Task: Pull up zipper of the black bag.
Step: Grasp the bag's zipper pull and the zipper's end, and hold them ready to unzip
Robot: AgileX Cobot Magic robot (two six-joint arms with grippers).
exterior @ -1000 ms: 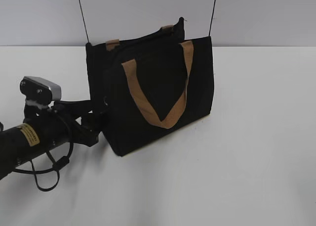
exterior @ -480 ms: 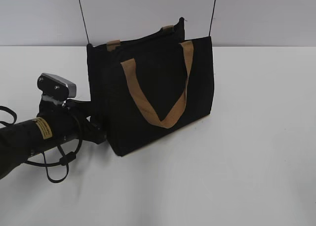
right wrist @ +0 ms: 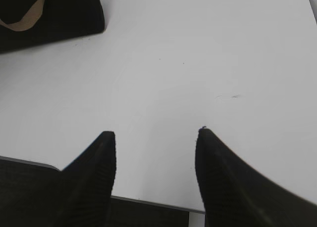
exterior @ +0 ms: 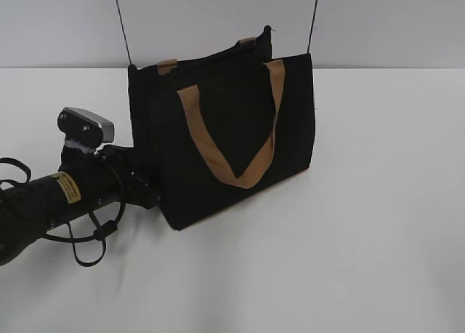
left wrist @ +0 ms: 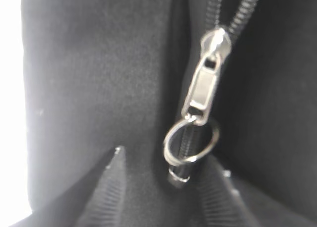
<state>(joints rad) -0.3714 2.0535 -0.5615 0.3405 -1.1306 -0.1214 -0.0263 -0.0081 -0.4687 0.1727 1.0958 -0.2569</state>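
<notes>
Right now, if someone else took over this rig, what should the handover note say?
Left gripper: open, pressed up close to the end of the black bag, fingertips on either side of the zipper track, just below its silver pull and ring. Nothing gripped.
Right gripper: open and empty, hanging over bare table, well away from the bag.
Bag: upright on the table, tan handle draped over its front.
Done: left arm lined up on the zipper.
Left: close on the pull or ring, then draw it along the track. How far the zipper already stands closed cannot be told.
</notes>
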